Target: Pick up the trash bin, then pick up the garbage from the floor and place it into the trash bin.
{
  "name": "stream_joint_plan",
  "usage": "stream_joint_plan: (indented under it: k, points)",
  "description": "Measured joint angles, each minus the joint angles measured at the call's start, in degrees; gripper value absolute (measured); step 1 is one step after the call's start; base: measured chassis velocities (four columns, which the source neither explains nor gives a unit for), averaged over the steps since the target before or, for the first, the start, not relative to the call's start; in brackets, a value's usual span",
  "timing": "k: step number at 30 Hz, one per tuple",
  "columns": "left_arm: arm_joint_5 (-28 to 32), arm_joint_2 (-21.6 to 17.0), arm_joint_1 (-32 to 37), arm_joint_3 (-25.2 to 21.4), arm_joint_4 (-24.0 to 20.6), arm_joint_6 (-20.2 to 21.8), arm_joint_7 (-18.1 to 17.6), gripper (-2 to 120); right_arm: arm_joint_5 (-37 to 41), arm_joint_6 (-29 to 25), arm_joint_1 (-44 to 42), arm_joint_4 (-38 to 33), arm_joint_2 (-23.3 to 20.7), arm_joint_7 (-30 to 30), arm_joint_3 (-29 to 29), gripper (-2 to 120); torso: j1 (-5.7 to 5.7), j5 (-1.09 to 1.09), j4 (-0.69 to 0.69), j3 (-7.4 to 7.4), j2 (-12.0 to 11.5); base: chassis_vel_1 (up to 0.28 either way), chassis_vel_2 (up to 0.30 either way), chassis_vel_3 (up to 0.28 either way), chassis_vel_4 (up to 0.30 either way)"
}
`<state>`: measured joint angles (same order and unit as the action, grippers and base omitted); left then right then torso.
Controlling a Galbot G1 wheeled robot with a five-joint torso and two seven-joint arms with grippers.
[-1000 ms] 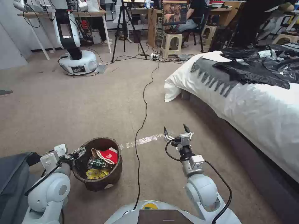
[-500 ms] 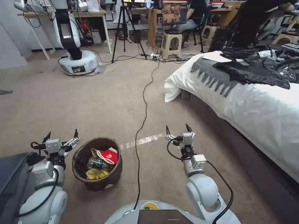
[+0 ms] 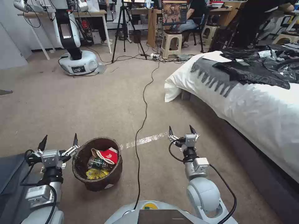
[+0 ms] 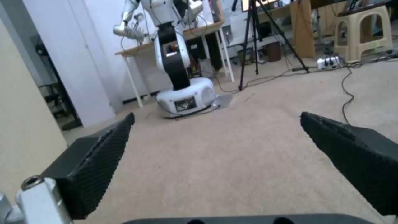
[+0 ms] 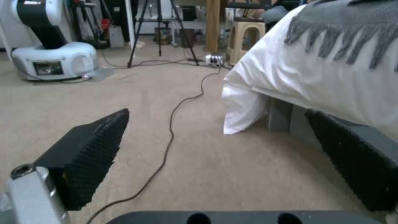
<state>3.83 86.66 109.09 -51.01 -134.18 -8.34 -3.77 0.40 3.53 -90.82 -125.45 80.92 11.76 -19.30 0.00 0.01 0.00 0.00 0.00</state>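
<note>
**Bin standing full on the carpet, both grippers spread wide and empty**

While the small round trash bin (image 3: 97,164), lined with a wrinkled dark-brown bag folded over its rim, is sitting on the beige carpet (image 3: 102,102) near the robot's base, the left gripper (image 3: 58,140) is hovering just to the left of it, apart from the rim, its two black fingers pointing away and spread wide with nothing between them. In the left wrist view the same gripper (image 4: 215,121) is showing only bare carpet between its ribbed pads, with a white-and-black wheeled robot (image 4: 178,74) standing far off by a wooden table.

The garbage (image 3: 101,161) is lying inside the bin: a red-and-white snack packet at the top, a small green-labelled plastic bottle under it, and yellow wrappers at the near side.

The right gripper (image 3: 182,131) is hanging over the carpet well to the right of the bin, on the other side of a thin black cable (image 3: 144,102) that is running from the robot's base away toward a power strip at the far end of the room. Its fingers are also held wide apart and are gripping nothing; in the right wrist view this gripper (image 5: 219,115) is facing the cable and the near corner of a bed (image 5: 315,71).

The bed (image 3: 249,102), draped in a white sheet, is filling the right side, with a grey fringed blanket (image 3: 211,74) and crumpled black plastic bags (image 3: 261,67) lying on top.
</note>
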Motion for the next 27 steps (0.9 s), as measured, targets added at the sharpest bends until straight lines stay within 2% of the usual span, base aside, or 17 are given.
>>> stream_joint_plan:
  k: [7, 27]
  points:
    - [-0.43, 0.08, 0.3, 0.43, 0.05, -0.64, -1.84, 100, -0.61, -1.21, -1.42, -0.21, 0.6, -0.17, -0.15, 100, 0.0, 0.0, -0.01, 0.0, 0.0, 0.0, 0.0, 0.0, 0.0]
    - [-0.41, -0.01, 0.14, 0.56, 0.18, -0.36, -2.1, 100, -2.11, -1.75, -2.54, -1.21, 1.6, -0.26, -0.88, 100, 0.0, -0.01, 0.0, 0.01, 0.0, 0.0, 0.0, 0.0, 0.0]
